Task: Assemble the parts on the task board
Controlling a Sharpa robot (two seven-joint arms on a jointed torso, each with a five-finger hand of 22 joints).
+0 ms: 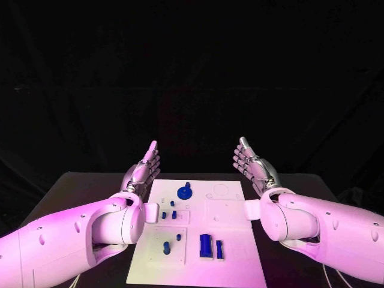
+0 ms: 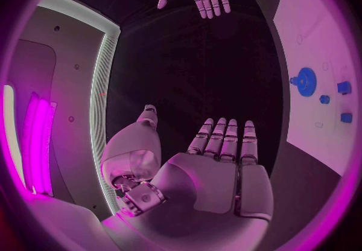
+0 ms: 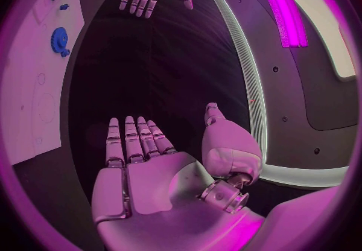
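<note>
left hand (image 1: 141, 170) flat, empty | right hand (image 1: 255, 167) flat, empty | both raised beside task board (image 1: 227, 264) | blue parts (image 1: 210, 246) on board | stage unclear: start or end

A black, matte rectangular table (image 1: 88, 186) carries the things, and the flat white rectangular task board (image 1: 231, 264) lies directly on it at the centre, long side running from 12 to 6 o'clock. Bare black tabletop shows past the board at 9 and 3 o'clock and in a strip beyond its far edge at 12 o'clock.
</note>
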